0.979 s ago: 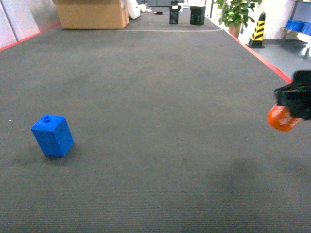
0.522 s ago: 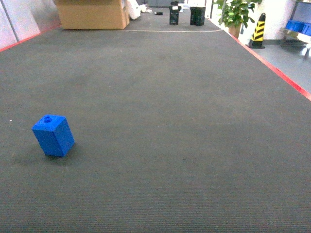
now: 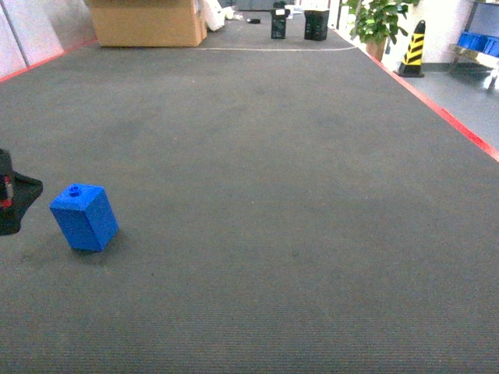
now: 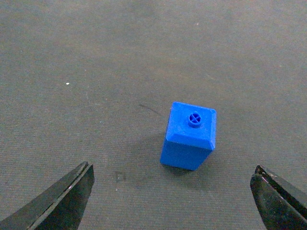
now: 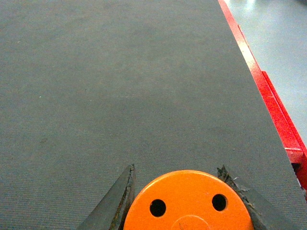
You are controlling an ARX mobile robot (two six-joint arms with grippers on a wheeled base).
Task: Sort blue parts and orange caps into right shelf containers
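Observation:
One of the blue parts (image 3: 84, 216), a small block with a round knob on top, stands slightly tilted on the dark carpet at the left. My left gripper (image 3: 11, 204) shows only at the left edge of the head view, just left of the block. In the left wrist view the block (image 4: 189, 136) sits ahead of the left gripper (image 4: 172, 170), which is wide open and apart from it. My right gripper (image 5: 176, 168) is shut on one of the orange caps (image 5: 189, 203), its holed flat top facing the camera. Blue crates (image 3: 479, 40) sit on a shelf at the far right.
A red strip (image 3: 437, 109) borders the carpet on the right, with grey floor beyond; the same red strip (image 5: 278, 115) shows in the right wrist view. At the far end stand a cardboard box (image 3: 146, 22), a striped cone (image 3: 413, 48) and a potted plant (image 3: 378, 19).
The right gripper with the orange cap has left the head view at the right edge. The left gripper has come into view at the left edge, beside the blue block.

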